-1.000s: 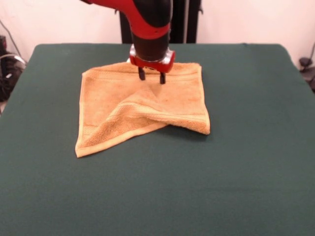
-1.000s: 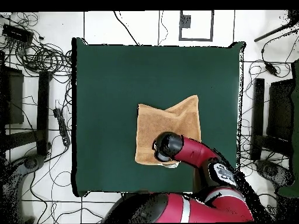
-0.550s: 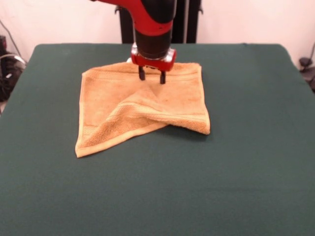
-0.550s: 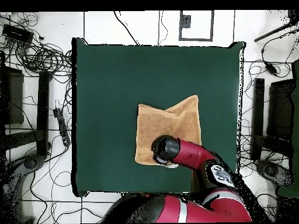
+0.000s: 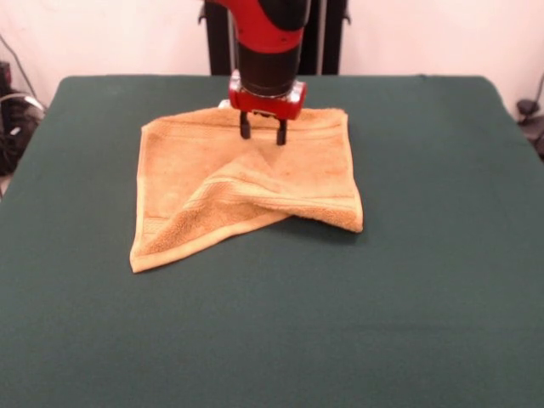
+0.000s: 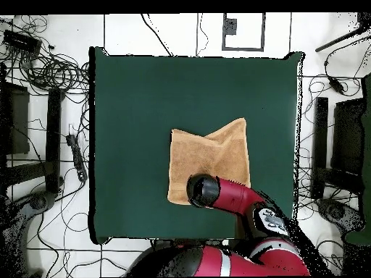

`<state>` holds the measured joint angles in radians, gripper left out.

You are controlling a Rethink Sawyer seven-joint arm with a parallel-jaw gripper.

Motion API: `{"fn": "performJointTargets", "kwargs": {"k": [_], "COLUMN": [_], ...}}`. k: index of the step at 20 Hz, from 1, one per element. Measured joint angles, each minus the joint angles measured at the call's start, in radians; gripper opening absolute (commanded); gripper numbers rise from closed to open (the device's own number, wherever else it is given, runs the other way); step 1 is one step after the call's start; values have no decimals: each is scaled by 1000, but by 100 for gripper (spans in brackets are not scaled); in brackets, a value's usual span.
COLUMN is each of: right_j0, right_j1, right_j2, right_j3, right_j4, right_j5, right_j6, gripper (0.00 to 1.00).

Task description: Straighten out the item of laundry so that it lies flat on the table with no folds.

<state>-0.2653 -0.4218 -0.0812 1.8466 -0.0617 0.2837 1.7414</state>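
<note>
Cables (image 6: 51, 72) are seen beyond the table (image 5: 442, 280) edge; the parted gripper (image 5: 262, 133) hovers over the folded towel (image 5: 242, 187).

The towel (image 5: 246, 187) is golden-orange terry, with paler hemmed edges and a woven band of the same colour running near one end. The table (image 5: 425, 280) is plain dark green, with no pattern. The gripper (image 5: 262, 133) has black fingers under a red collar on a black and red arm (image 6: 239, 199)

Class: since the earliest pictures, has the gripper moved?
No. The gripper has stayed in place, open above the towel.
</note>
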Motion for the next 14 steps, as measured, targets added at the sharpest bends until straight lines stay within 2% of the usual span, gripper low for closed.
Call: {"fn": "performJointTargets", "kwargs": {"k": [14], "right_j0": [-1], "right_j1": [-12], "right_j2": [0], "right_j3": [54], "right_j4": [-24], "right_j5": [-124], "right_j6": [0], "gripper": [100]}}
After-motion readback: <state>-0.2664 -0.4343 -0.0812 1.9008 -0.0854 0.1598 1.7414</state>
